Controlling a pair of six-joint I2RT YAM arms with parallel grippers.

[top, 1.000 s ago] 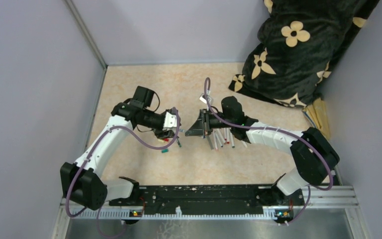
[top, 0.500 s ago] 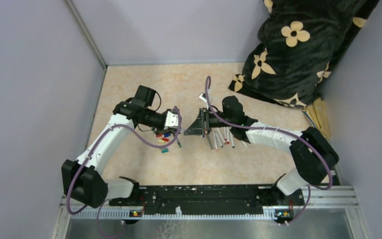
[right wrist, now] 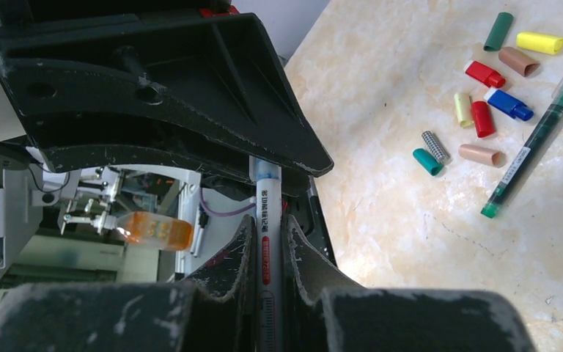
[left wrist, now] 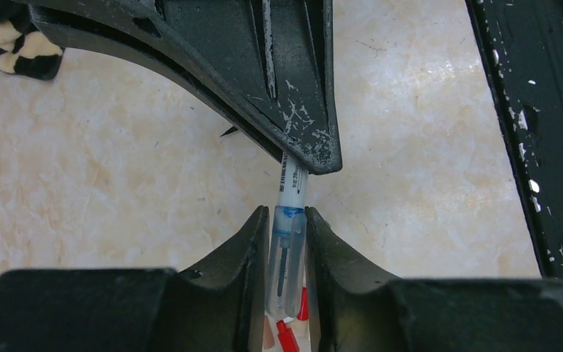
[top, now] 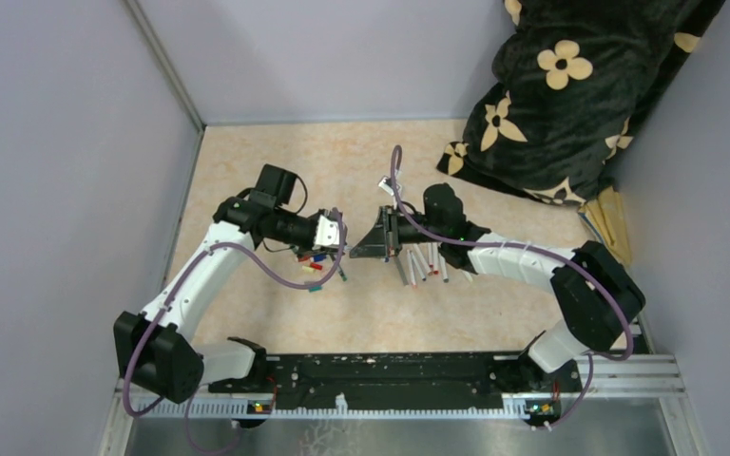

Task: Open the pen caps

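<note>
My two grippers meet tip to tip above the table's middle, with one pen held between them. My right gripper (right wrist: 267, 224) is shut on the pen's white barrel (right wrist: 266, 194). My left gripper (left wrist: 287, 214) is shut on the clear, blue-banded pen cap (left wrist: 286, 253) at that pen's end. The cap sits on the barrel (left wrist: 292, 183). Several loose pen caps (right wrist: 484, 95) in red, blue, yellow, green and brown lie on the table below the left gripper (top: 336, 234). More pens (top: 425, 264) lie in a bunch under the right gripper (top: 366, 247).
A dark green pen (right wrist: 531, 143) lies beside the loose caps. A black flowered blanket (top: 570, 85) fills the far right corner, with wooden sticks (top: 613, 223) at its foot. Grey walls close in the left, back and right. The arms' black mounting rail (top: 390, 370) runs along the near edge.
My left gripper has closed on the pen's cap. The right gripper has kept still with the pen in it.
</note>
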